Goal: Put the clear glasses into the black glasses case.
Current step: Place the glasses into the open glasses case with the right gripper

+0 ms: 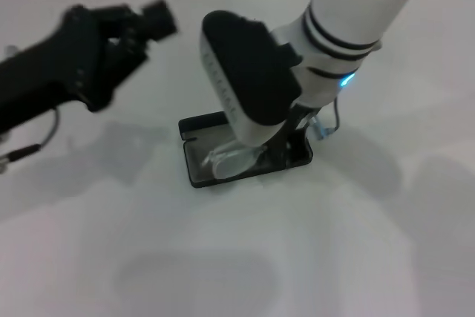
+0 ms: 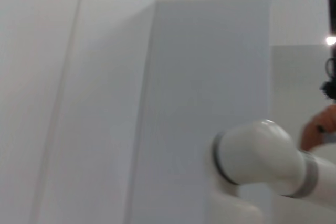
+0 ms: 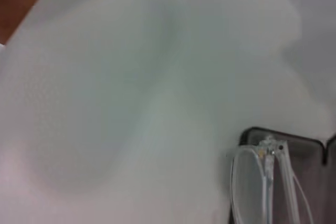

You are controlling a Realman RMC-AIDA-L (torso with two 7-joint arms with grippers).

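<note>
Right end effector (image 1: 278,135) over black glasses case (image 1: 194,172), clear glasses (image 1: 230,159) in its grip

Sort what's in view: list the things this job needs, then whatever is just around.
Job:
- clear glasses, held by the right gripper over the open case
- black glasses case, open on the table
- right gripper, down at the case

Around:
- left gripper, raised off to the left, away from the case
- white table

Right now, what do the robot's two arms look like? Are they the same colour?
No. The left arm is all black and blocky, with a thin grey cable hanging under it. The right arm is a smooth white tube with black rings, a small blue light, and a big black-and-white rounded block near its tool.
</note>
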